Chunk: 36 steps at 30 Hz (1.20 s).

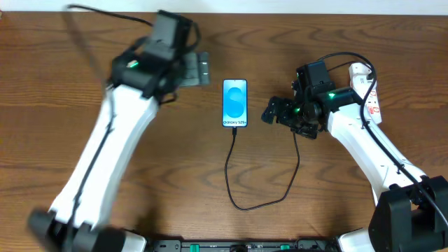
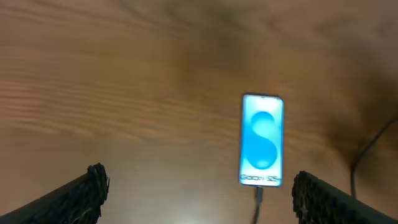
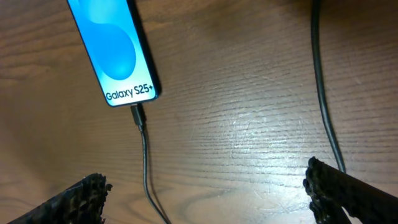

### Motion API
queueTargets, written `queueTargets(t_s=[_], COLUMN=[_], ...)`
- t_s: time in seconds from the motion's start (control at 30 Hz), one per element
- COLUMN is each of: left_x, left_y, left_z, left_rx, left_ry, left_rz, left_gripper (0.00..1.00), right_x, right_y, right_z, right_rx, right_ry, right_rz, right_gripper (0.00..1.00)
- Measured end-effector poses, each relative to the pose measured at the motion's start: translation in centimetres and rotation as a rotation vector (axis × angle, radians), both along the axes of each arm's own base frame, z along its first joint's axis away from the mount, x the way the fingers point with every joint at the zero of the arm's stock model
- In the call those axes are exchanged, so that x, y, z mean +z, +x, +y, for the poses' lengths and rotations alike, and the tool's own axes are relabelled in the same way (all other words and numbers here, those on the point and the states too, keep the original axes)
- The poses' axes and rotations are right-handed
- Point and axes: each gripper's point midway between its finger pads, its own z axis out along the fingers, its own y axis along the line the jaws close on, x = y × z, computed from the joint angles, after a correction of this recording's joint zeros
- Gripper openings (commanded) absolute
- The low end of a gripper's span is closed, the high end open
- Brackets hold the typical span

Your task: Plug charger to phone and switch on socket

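Observation:
The phone (image 1: pixel 234 103) lies flat mid-table with its blue-and-white screen lit; it also shows in the left wrist view (image 2: pixel 262 140) and the right wrist view (image 3: pixel 115 53). The charger (image 1: pixel 238 183), a thin black cable, has its connector tip (image 3: pixel 138 116) in the phone's bottom edge. It loops toward the front and runs back up under my right arm. The socket (image 1: pixel 369 89), a white strip with red markings, lies at the far right, partly hidden by my right arm. My left gripper (image 1: pixel 202 70) is open and empty, left of the phone's top. My right gripper (image 1: pixel 285 119) is open and empty, right of the phone.
A second stretch of the black cable (image 3: pixel 323 93) runs along the right of the right wrist view. The wooden table (image 1: pixel 175 161) continues to the front, where a dark rail (image 1: pixel 245 245) lies along the edge.

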Motion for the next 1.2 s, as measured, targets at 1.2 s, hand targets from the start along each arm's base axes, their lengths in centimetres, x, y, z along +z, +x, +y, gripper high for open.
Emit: queueTargets(t_s=[1.2], left_x=[3.0], left_y=[-5.9], left_z=[5.2], left_rx=[0.089], left_ry=[0.097], left_rz=[0.032], left_gripper=[0.96], right_x=[8.3], right_y=[4.9], right_z=[-29.2], right_rx=[-0.773], right_ry=[-0.455], right_rz=[-0.175], right_gripper=[0.99])
